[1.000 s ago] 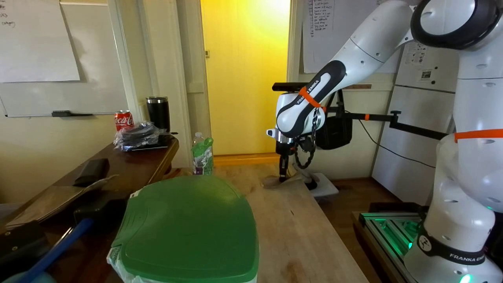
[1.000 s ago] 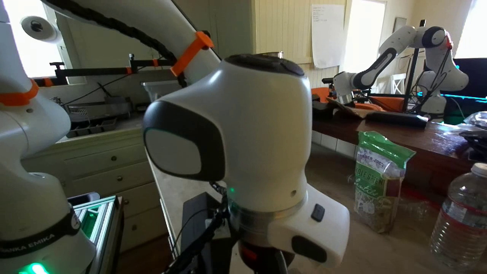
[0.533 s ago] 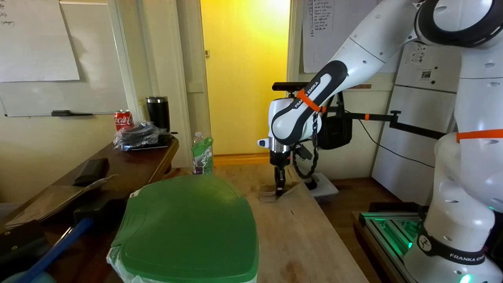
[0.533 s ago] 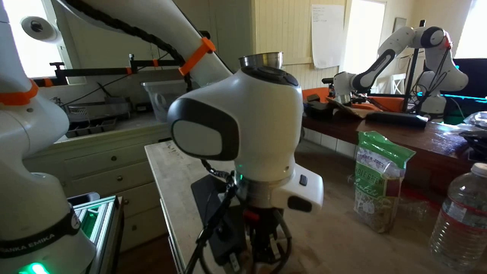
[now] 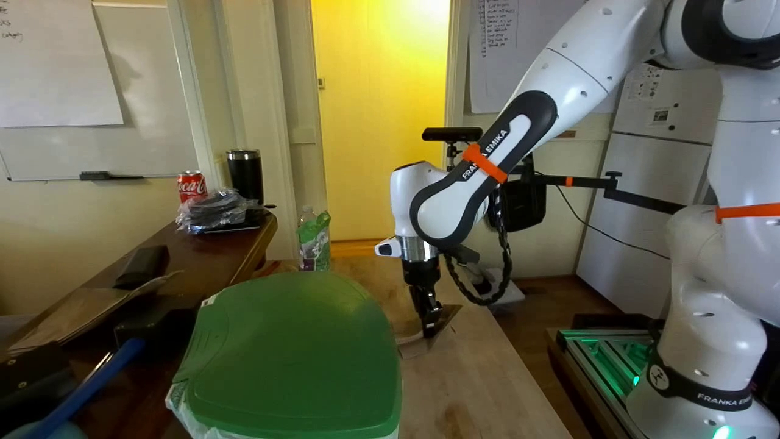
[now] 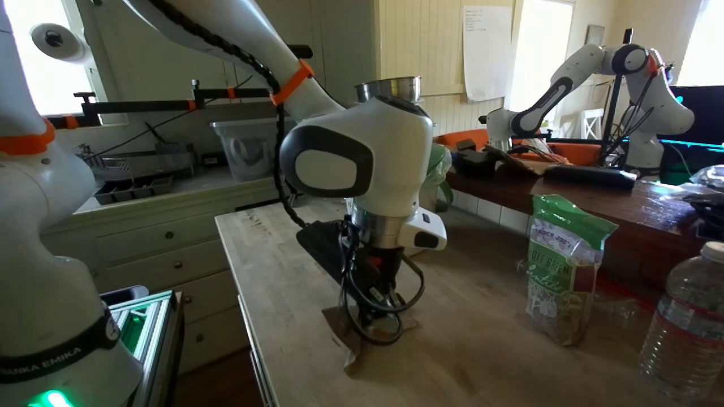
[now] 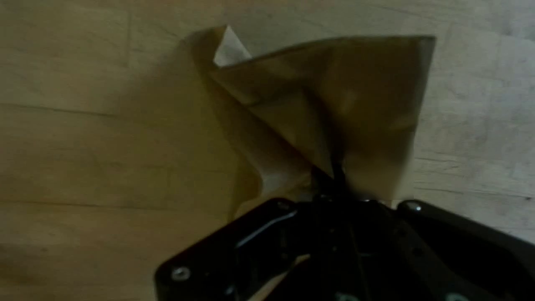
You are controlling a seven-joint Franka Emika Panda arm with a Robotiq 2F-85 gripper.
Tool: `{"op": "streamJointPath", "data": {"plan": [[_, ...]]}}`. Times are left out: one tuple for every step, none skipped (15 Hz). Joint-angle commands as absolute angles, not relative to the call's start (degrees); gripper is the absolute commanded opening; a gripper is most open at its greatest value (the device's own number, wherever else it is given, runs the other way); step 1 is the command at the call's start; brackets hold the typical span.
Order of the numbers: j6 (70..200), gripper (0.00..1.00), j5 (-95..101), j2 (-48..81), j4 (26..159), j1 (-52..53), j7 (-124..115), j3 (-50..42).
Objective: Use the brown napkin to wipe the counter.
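Observation:
The brown napkin is creased and folded, with its edges spread on the counter. It also shows in both exterior views. The counter is light-brown wood grain with some dark stains. It also shows in the wrist view. My gripper points down at the counter and is shut on the middle of the napkin. In the wrist view the fingers are dark and pressed together, with napkin on both sides. The pinched part is hidden between them.
A bin with a green lid stands beside the napkin. A green bag and a plastic bottle stand on the counter. A darker desk holds a red can. Loose cables hang round my wrist.
My gripper has dragged the napkin along the counter, from near the far end to beside the green lid. It stays shut on the napkin. The background arm has shifted slightly.

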State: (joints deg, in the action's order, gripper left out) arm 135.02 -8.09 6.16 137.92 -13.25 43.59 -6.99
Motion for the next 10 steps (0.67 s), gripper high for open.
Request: {"op": "streamJointPath", "data": {"plan": [[133.6,0.0,-2.3,9.5,138.4,-9.1,40.2,-4.9],[132.9,0.0,-0.3,9.7,138.1,-8.0,39.5,-4.2],[132.7,0.0,1.8,10.1,138.0,-6.9,38.4,-3.5],[132.1,0.0,3.7,10.2,137.9,-5.8,37.5,-2.7],[131.4,0.0,5.4,10.6,137.7,-4.8,36.7,-2.0],[130.6,0.0,7.3,10.9,137.5,-3.9,35.9,-1.3],[129.8,0.0,9.7,11.2,137.3,-3.0,34.7,-0.8],[129.1,0.0,11.4,11.6,136.8,-2.4,34.0,-0.5],[128.7,0.0,13.5,11.6,136.5,-2.0,32.7,-0.4],[128.2,0.0,14.7,12.0,135.8,-1.9,32.4,-0.4]]}}
